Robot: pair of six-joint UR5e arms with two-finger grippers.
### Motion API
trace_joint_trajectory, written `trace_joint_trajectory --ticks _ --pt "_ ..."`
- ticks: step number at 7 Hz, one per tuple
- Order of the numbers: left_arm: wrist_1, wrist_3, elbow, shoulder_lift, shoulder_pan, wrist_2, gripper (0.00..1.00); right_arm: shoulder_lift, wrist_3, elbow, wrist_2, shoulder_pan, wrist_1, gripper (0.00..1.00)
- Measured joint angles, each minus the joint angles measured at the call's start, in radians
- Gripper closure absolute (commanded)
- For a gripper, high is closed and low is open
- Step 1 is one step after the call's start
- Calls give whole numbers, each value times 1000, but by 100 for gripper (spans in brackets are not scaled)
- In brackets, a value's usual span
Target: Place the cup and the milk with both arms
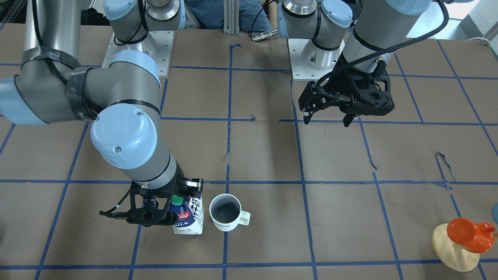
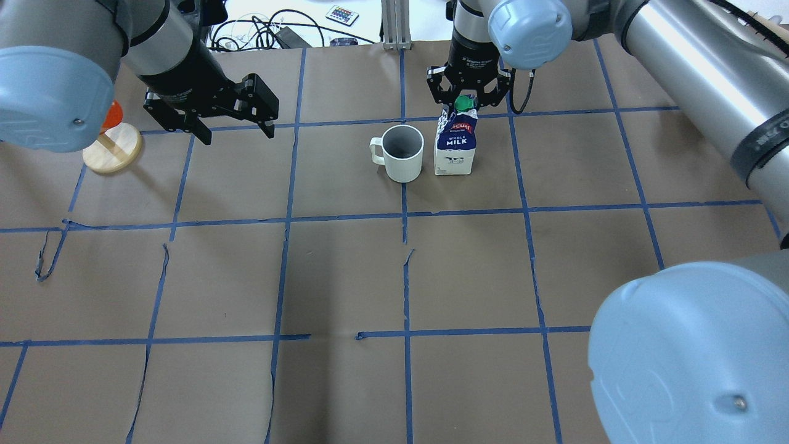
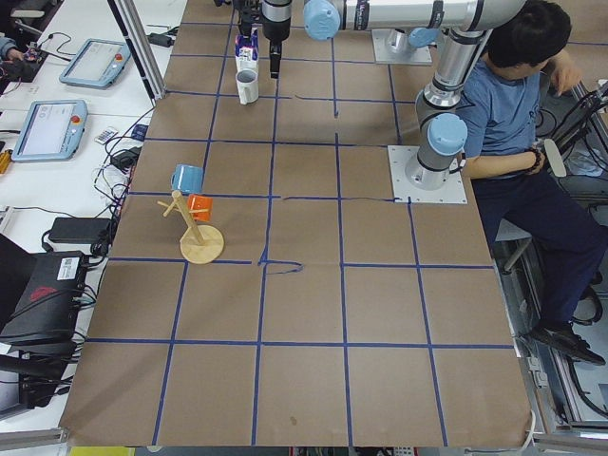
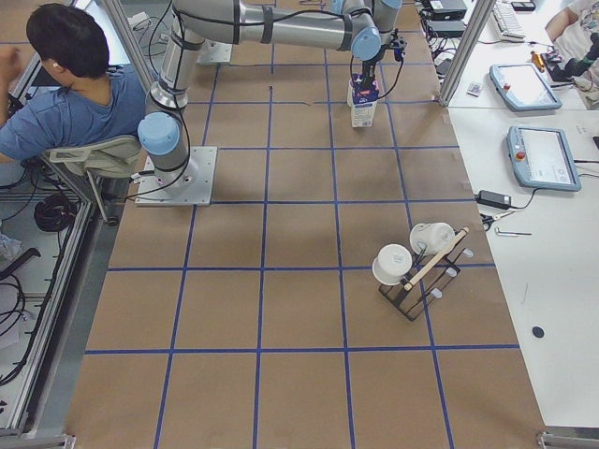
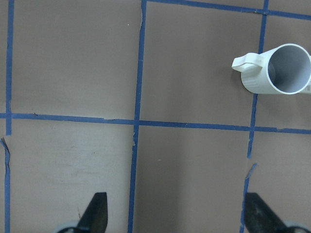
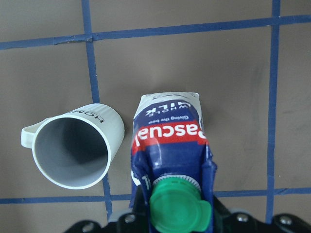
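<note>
Seen from the operators' side, nearest objects first. The milk (image 1: 188, 217) stands upright on the brown bench (image 1: 264, 155), green cap uppermost, in the near row of squares marked off by blue tape (image 1: 229, 116). The cup (image 1: 225, 213) stands upright just beside it, on the robot's left of the carton, with a narrow gap between the two. The cup sits across a tape line, its dark inside open to the camera and its handle turned away from the milk.

The right gripper (image 1: 173, 204) reaches down over the carton. Its jaws are drawn in narrow against the two sides of the gable top, beside the cap, and the wrist view shows the carton's upper edges creased where they meet.

At the same near depth, well apart at the bench's end on the robot's left, an orange cup (image 1: 470, 233) hangs over a pale wooden disc (image 1: 453, 251).

Farther back, the left gripper (image 1: 326, 121) hangs above bare bench with its jaws spread wide and nothing between them; its wrist view shows the cup well ahead of the fingertips.

Farthest, a person (image 1: 225, 13) in a blue shirt sits behind the arm bases.
</note>
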Motion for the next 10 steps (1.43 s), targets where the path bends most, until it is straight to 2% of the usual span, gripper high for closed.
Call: trace_joint_trajectory --ticks 2,3,4,5,8,10 --pt "4 30 7 2 2 68 0 10 7 -6 1 13 -6 66" --pt "3 32 7 3 4 82 0 12 8 -7 1 18 -8 59" --pt "2 31 5 5 4 88 0 13 7 -7 1 21 -11 19" --pt "2 31 4 6 5 90 0 13 2 -7 1 23 -16 0" --pt "1 29 -1 11 6 89 0 2 -8 -4 -6 21 -24 0" --pt "1 29 -1 13 6 90 0 -65 -23 5 -14 8 17 0"
